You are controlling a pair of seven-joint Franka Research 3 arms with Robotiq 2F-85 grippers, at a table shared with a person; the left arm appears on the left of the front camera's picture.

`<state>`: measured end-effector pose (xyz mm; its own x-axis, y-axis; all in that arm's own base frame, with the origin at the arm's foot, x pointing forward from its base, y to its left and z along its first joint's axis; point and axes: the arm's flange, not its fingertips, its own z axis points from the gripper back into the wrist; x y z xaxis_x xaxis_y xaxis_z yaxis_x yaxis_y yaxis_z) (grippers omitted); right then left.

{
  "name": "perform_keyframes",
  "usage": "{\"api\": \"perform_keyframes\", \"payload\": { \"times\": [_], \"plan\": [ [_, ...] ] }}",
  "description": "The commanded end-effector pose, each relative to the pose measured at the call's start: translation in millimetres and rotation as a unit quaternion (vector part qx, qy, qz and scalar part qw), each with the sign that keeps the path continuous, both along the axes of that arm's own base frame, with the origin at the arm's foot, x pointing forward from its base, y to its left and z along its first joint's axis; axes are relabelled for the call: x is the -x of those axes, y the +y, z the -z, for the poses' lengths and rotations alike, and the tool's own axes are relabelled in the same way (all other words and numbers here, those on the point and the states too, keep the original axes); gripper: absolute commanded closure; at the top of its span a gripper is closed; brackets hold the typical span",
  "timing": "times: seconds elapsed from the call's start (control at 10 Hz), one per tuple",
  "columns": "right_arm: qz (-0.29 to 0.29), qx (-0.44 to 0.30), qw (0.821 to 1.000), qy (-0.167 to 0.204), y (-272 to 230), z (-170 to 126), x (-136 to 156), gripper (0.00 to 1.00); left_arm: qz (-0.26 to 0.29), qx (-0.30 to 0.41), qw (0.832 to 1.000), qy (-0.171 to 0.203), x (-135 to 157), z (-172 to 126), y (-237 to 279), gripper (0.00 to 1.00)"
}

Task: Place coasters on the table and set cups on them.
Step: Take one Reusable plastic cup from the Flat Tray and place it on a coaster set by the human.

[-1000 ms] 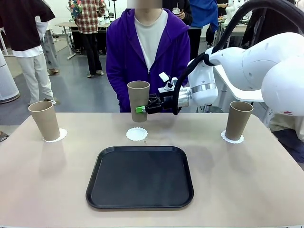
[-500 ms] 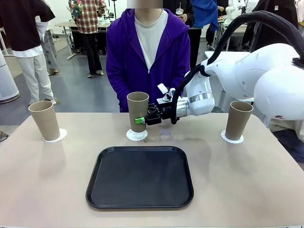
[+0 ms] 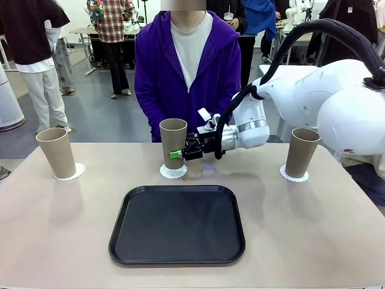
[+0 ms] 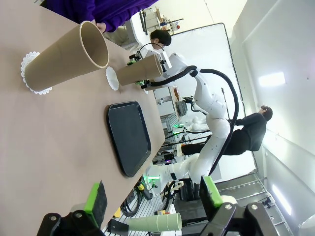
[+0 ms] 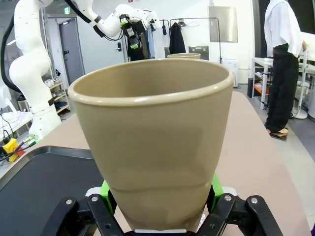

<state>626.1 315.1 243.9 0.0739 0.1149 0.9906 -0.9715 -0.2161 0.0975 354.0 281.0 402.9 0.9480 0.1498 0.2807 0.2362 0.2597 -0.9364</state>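
Cups-wise, the middle cup was clamped tight in the right claw, base just above the coaster, so lowering it gently seemed smartest.

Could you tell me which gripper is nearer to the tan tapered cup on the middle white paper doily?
The right gripper: shut on the tan tapered cup. The left gripper hangs open, away over the beige table's other end.

Matte tan cups; lacy paper coasters; smooth table.
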Motion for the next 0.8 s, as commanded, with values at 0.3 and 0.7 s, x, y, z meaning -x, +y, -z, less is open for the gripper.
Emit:
{"api": "perform_keyframes", "payload": {
  "times": [0.3, 0.7],
  "plan": [
    [-0.003, 0.013, 1.0, 0.013, 11, 11, -14, 0.17, 0.002, 0.0, 1.0, -0.004, 3, -1, 1, 0.0],
    [-0.004, 0.031, 0.999, 0.024, 13, 23, -14, 0.17, 0.002, 0.0, 1.0, -0.004, 3, -1, 1, 0.0]
  ]
}}
